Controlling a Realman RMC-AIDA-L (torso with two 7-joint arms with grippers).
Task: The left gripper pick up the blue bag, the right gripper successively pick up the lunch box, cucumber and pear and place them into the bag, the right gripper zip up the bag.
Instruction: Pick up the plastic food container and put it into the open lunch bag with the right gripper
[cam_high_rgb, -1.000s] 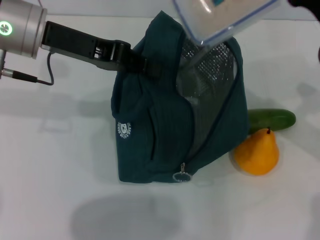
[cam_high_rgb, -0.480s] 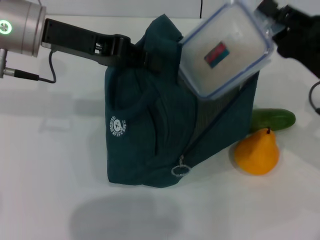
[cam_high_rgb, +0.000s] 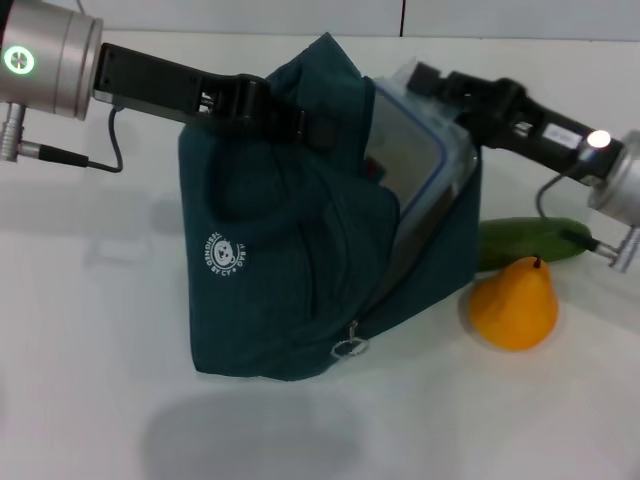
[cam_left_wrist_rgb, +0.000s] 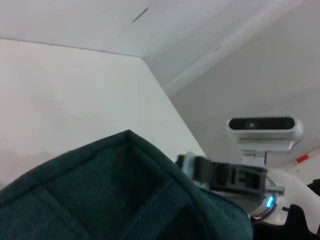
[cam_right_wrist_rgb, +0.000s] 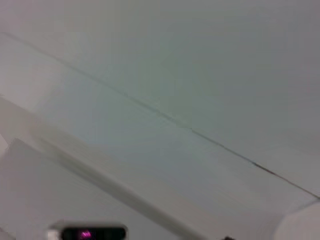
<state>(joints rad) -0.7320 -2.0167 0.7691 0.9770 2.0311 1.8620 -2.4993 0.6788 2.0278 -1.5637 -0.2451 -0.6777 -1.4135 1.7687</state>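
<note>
Lowered, the lunch box (cam_high_rgb: 410, 150) sits inside the bag (cam_high_rgb: 300, 270) (right gripper (cam_high_rgb: 432, 85) clamping its rim).

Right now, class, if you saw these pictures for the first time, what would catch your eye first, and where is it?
The dark blue bag stands mid-table, held up at its top by the left gripper. The right gripper pushes a clear lunch box into its open mouth. Beside the bag, on the robot's right, a yellow pear sits in front of a green cucumber.
</note>
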